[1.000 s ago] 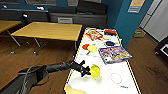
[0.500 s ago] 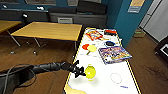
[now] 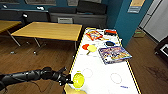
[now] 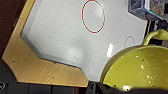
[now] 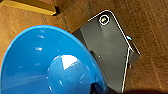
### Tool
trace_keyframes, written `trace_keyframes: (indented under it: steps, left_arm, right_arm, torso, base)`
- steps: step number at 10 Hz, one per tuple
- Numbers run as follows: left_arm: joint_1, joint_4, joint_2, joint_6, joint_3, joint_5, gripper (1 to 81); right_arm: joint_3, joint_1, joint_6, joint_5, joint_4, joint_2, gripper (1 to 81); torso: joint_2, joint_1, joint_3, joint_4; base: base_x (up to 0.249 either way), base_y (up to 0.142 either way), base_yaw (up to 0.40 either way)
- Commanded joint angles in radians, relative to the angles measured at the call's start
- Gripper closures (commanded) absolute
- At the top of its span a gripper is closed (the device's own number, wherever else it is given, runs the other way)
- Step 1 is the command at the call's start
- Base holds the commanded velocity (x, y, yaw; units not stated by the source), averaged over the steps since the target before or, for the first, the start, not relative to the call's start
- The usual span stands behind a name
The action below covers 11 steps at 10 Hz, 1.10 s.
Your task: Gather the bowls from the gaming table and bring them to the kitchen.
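Glossy white, speckled and edged in thin yellow, the gaming table point(image 3: 105, 75) ran as a long narrow slab away from the robot, its long axis pointing toward the far teal wall point(image 3: 122, 20). Left of the table stood an orange wood-topped table point(image 3: 50, 30) on thin metal legs, over a dark plank floor point(image 3: 37, 60). The left arm point(image 3: 27, 76), black and jointed, reached toward the table's near left corner, and the left gripper point(image 3: 71, 80) gripped a yellow-green bowl point(image 3: 78, 79) by its rim, tipped on edge above that corner so its round mouth faced sideways. In the left wrist view this bowl point(image 4: 140, 68) showed as a perforated, colander-like plastic shell with a looped handle, hanging over the table's near wooden corner piece point(image 4: 37, 67) and a red ring point(image 4: 93, 16) printed on the white top. Farther along the table from the held bowl lay a red-orange table-tennis paddle touching a pale yellow one point(image 3: 92, 48), then flat colourful game boxes point(image 3: 113, 54) toward the right edge. In the right wrist view a smooth, shiny blue bowl point(image 5: 47, 62) loomed large with its open side to the camera, above the wood floor and a grey robot part point(image 5: 112, 47); whether the right gripper clasped it I could not tell.
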<state>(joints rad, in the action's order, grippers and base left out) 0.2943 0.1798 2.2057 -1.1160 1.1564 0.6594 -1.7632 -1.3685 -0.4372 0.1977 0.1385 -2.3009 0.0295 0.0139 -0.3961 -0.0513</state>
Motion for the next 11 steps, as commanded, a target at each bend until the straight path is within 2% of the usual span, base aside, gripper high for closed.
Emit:
trace_keyframes:
  steps: [1,3,4,6,7,9,11]
  left_arm:
    - [0.070,0.191,-0.202,-0.012,-0.204,0.017,81.1]
    - [0.182,0.250,-0.247,-0.013,-0.244,0.011,81.1]
    - [0.264,0.314,-0.270,-0.013,-0.251,0.000,81.1]
    - [0.398,0.392,-0.274,-0.013,-0.224,-0.096,81.1]
    - [0.463,0.440,-0.264,-0.013,-0.210,-0.104,81.1]
    - [0.555,0.498,-0.216,-0.015,-0.151,-0.121,81.1]
    - [0.648,0.563,-0.153,-0.013,-0.041,-0.159,81.1]
  right_arm:
    - [0.025,0.018,-0.001,-0.050,0.016,0.058,81.1]
    - [0.015,0.010,-0.001,-0.050,0.016,0.059,81.1]
    - [0.012,0.005,0.000,-0.050,0.016,0.061,81.1]
    - [0.004,0.002,-0.001,-0.050,0.018,0.059,81.1]
    - [-0.004,0.002,-0.001,-0.050,0.019,0.055,81.1]
    - [-0.022,0.001,0.000,-0.052,0.021,0.036,81.1]
    - [-0.038,-0.002,0.000,-0.052,0.030,0.021,81.1]
  torso:
    - [0.000,0.000,0.000,0.000]
    - [0.000,0.000,0.000,0.000]
    - [0.000,0.000,0.021,0.000]
    - [0.000,0.000,0.063,0.000]
    - [0.000,0.000,0.081,0.000]
    - [0.000,0.000,0.129,0.000]
    - [0.000,-0.001,0.177,0.000]
  base:
    - [0.000,0.000,0.000]
    - [0.000,0.000,0.000]
    - [0.000,0.000,0.000]
    - [0.000,0.000,0.000]
    - [0.000,0.000,0.000]
    - [0.000,0.000,0.000]
    - [0.000,0.000,0.000]
